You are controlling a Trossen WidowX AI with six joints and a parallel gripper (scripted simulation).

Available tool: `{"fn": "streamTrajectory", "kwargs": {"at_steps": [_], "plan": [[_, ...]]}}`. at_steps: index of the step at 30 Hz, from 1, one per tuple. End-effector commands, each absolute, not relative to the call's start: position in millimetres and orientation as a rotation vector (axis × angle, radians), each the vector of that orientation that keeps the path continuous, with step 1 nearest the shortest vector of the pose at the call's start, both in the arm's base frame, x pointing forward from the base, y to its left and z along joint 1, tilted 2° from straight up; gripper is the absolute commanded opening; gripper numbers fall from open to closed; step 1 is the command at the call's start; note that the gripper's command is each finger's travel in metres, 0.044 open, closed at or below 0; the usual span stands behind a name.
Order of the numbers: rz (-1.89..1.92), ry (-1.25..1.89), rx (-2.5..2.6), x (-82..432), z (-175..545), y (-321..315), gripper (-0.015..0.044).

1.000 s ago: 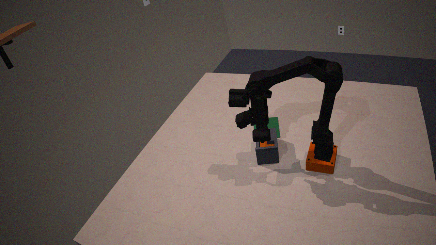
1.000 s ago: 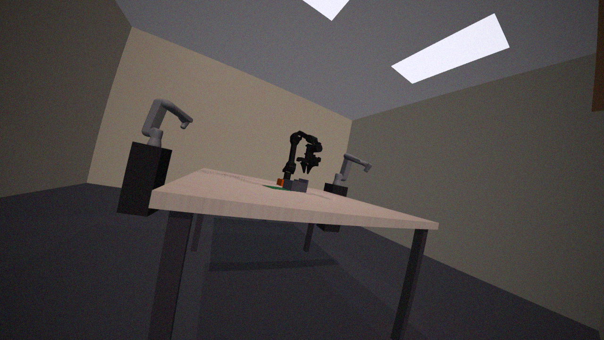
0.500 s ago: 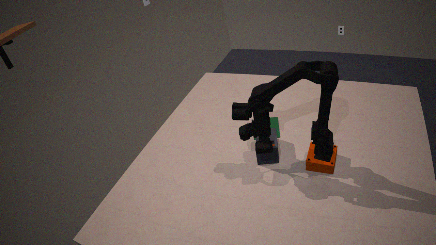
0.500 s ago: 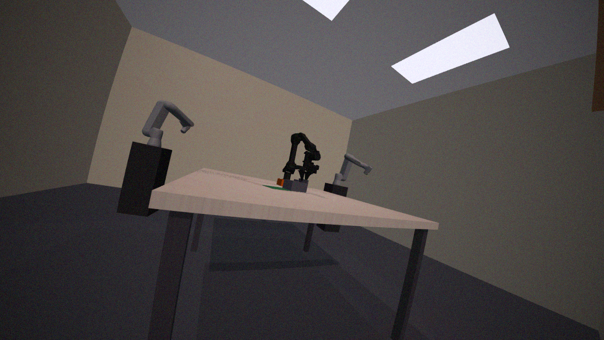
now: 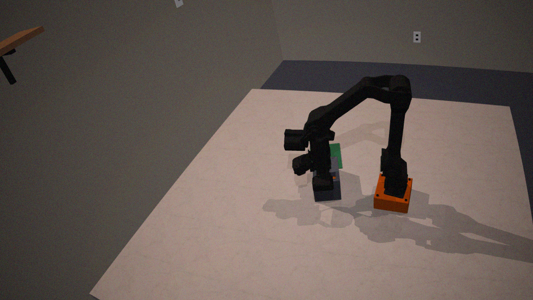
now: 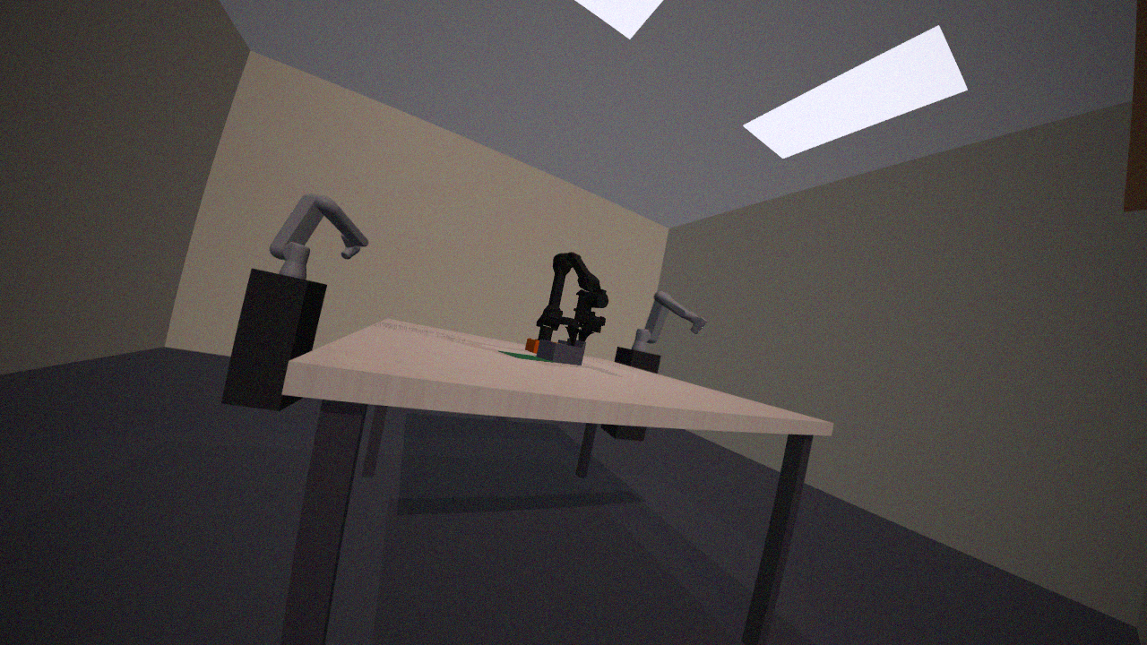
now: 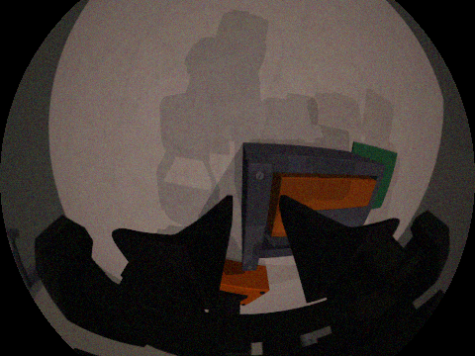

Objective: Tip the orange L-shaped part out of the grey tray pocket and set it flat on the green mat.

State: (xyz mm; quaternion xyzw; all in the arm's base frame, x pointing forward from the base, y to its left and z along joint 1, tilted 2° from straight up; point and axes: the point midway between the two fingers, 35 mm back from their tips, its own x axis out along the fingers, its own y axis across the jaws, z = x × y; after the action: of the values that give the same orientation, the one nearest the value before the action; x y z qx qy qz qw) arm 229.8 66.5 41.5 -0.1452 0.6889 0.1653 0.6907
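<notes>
The grey tray (image 5: 327, 196) (image 6: 565, 353) (image 7: 302, 153) stands on the table. The orange L-shaped part (image 7: 327, 192) lies in its pocket, with no end visibly raised; only a sliver of the part (image 5: 334, 178) shows in the top view. My gripper (image 7: 256, 200) points down over the tray, partly open, with nothing between its fingers. In the wrist view, the right fingertip overlaps the part's L-shaped end and the left one appears outside the tray wall. Contact cannot be told. The green mat (image 5: 336, 153) (image 6: 520, 355) (image 7: 388, 173) lies beside the tray, at its far end in the top view.
The arm's orange base (image 5: 391, 203) (image 6: 531, 345) (image 7: 249, 282) stands to the right of the tray in the top view. Two grey arms (image 6: 303, 224) (image 6: 656, 316) stand on dark pedestals beyond the table (image 6: 481, 400). The tray walls rise around the pocket.
</notes>
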Motion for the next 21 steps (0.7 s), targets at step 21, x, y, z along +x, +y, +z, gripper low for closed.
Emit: {"fn": "streamTrajectory", "kwargs": {"at_steps": [21], "plan": [[0.361,1.558,-0.325,225,15,65,0.0180]]}}
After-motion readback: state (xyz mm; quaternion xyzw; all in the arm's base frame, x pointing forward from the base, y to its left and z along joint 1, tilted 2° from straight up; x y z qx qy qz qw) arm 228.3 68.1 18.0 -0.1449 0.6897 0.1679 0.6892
